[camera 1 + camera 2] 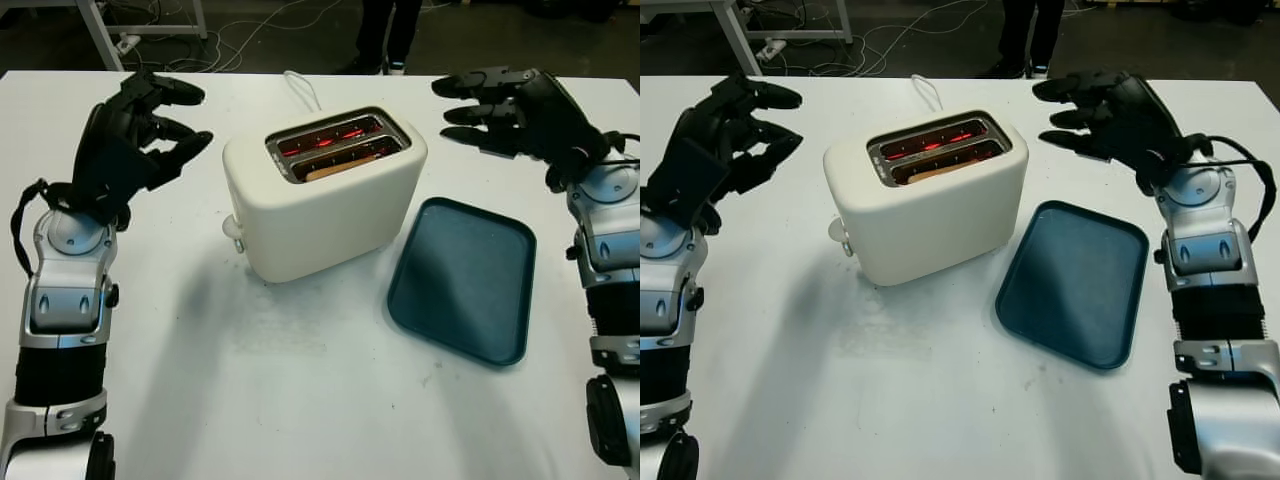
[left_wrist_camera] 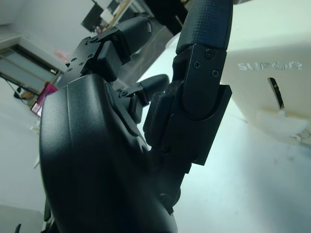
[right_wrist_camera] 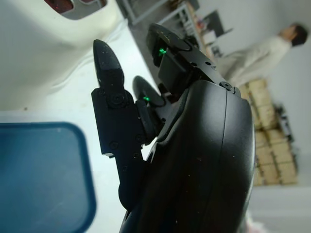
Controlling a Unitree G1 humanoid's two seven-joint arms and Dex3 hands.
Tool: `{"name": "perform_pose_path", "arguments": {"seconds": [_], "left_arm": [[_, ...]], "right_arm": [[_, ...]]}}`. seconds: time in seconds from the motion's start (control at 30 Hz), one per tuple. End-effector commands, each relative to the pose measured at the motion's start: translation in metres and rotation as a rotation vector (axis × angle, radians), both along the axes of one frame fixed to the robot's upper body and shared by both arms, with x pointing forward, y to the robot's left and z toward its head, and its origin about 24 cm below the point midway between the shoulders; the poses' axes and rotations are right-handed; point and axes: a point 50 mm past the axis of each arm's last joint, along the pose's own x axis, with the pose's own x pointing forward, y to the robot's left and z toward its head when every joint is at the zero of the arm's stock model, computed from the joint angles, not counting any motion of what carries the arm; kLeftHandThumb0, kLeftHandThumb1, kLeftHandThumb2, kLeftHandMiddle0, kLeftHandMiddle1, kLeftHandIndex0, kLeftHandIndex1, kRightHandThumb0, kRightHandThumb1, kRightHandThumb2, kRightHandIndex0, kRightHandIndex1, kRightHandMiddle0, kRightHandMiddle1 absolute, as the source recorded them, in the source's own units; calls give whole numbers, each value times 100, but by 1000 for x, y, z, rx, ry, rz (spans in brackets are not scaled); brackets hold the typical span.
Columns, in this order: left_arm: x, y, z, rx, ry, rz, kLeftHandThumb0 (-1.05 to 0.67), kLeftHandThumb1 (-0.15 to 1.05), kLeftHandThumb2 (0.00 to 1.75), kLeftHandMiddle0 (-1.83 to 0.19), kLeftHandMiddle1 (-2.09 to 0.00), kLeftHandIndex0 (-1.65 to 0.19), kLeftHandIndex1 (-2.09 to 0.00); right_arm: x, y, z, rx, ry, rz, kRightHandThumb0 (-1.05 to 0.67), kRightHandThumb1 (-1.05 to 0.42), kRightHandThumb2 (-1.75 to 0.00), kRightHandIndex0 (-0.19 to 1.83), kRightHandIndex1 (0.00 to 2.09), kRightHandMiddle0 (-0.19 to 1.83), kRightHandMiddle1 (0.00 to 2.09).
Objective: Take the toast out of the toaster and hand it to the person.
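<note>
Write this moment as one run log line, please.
toast: in toaster slot, elements glowing | left hand: open, left of toaster | right hand: open, right of toaster | tray: beside toaster

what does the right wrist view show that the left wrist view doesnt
Right wrist view: the blue tray, the toaster's glowing slots, a person in the background, the open right hand. Left wrist view: the toaster's lever on its end wall, the open left hand. Both share the cream toaster and white table.
</note>
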Motion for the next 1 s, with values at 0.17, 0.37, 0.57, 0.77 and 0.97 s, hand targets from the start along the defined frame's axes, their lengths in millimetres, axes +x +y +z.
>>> {"name": "perform_pose_path", "arguments": {"seconds": [0.17, 0.37, 0.57, 0.77, 0.97], "left_arm": [[-7, -1, 3, 12, -2, 19, -90, 92, 16, -30, -115, -29, -93], [-10, -4, 4, 1, 8, 22, -91, 92, 16, -30, -116, -29, -93], [-11, -4, 6, 1, 11, 22, -91, 92, 16, -30, -116, -30, -93], [-12, -6, 7, 1, 13, 16, -92, 92, 16, -30, -114, -30, -91], [-13, -6, 7, 5, 8, 14, -91, 92, 16, -30, -114, -30, -90]], "right_arm": [[-5, -1, -2, 7, 18, -2, -29, -92, -13, 58, 2, 52, 0], [-2, -1, -2, 49, 35, 6, -29, -92, -12, 60, 3, 52, 0], [0, 0, 1, 59, 28, 14, -31, -92, -11, 61, 3, 53, 1], [0, 1, 3, 48, 29, 13, -34, -92, -11, 60, 2, 53, 1], [0, 1, 1, 63, 37, 7, -31, -92, -10, 59, 2, 52, 0]]}}
